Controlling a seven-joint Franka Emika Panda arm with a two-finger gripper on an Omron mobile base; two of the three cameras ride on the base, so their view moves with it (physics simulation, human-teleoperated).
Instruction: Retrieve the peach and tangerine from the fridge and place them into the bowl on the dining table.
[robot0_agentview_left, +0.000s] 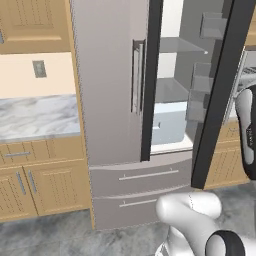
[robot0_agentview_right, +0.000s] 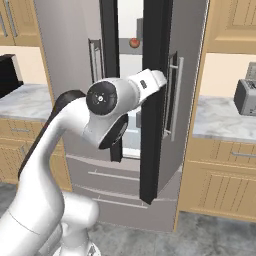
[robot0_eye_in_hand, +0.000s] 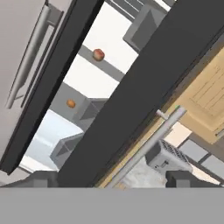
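Note:
The fridge (robot0_agentview_left: 112, 100) has its right door (robot0_agentview_left: 220, 95) swung open. The peach (robot0_eye_in_hand: 99, 54) rests on an upper grey shelf inside, and it also shows as a small reddish fruit, the peach (robot0_agentview_right: 134, 43), in the right base view. The tangerine (robot0_eye_in_hand: 71, 103) lies on a lower shelf, below and left of the peach in the hand view. My gripper (robot0_eye_in_hand: 114, 180) is open in front of the open door's dark edge (robot0_eye_in_hand: 144, 87), fingertips (robot0_eye_in_hand: 41, 178) wide apart and holding nothing. The door's bar handle (robot0_eye_in_hand: 146, 146) runs just ahead between them. The bowl and the dining table are out of view.
A pale blue drawer (robot0_agentview_left: 167, 122) sits low inside the fridge, above two steel drawers (robot0_agentview_left: 145, 175). Marble counters with wooden cabinets flank the fridge (robot0_agentview_left: 35, 117). A toaster (robot0_agentview_right: 245, 96) stands on the right counter. The open door blocks the straight way from the hand to the shelves.

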